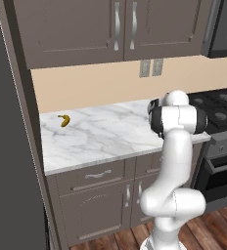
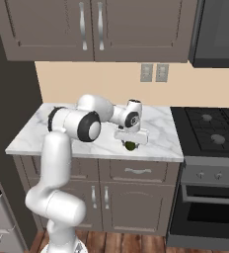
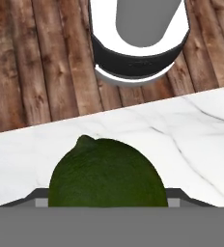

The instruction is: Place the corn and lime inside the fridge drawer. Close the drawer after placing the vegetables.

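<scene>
Hovering low over the marble counter (image 2: 156,143), the gripper (image 2: 130,143) is pointing straight down near the counter's front edge, with the lime (image 2: 130,146) sitting directly beneath it, between its fingers. In the hand view the lime (image 3: 107,176) is filling the space just ahead of the gripper, a dark finger tip (image 3: 29,199) showing at either side of it. Whether the fingers are actually pressing the fruit or merely flanking it cannot be told; they appear close against it. Far off to the gripper's left, a small banana (image 1: 64,120) is lying by the back wall. To its right, a black stove (image 2: 212,129) is adjoining the counter.
</scene>
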Available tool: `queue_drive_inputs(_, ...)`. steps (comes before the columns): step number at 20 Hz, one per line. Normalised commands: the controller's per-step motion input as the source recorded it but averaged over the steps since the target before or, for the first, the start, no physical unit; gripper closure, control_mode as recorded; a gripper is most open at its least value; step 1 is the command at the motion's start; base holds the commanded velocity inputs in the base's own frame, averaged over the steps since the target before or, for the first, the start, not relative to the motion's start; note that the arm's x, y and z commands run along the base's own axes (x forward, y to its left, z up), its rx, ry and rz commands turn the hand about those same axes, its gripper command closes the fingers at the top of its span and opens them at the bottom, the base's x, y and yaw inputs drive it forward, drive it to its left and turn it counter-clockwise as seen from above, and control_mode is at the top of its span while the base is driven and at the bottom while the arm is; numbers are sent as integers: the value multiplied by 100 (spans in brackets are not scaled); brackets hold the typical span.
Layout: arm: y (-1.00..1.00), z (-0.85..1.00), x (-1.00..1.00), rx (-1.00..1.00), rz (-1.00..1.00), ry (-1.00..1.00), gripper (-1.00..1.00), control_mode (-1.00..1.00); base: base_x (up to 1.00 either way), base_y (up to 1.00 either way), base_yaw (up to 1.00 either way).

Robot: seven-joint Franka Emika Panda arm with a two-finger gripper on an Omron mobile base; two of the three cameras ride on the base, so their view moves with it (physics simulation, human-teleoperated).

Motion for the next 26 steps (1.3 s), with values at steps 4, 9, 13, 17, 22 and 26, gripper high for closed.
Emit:
queue_drive_inputs(4, 8, 91, -96, 0, 0, -19, 100, -100, 0, 0, 0)
queue_drive_inputs(9, 38, 100, -100, 0, 0, -17, 100, -100, 0, 0, 0)
queue_drive_inputs(13, 56, 100, -100, 0, 0, -12, 100, -100, 0, 0, 0)
queue_drive_inputs(17, 48, 100, -100, 0, 0, -10, 100, -100, 0, 0, 0)
queue_drive_inputs(22, 34, 83, -100, 0, 0, -14, 100, -100, 0, 0, 0)
queue_drive_inputs(26, 53, 59, -94, -7, 0, -5, 100, -100, 0, 0, 0)
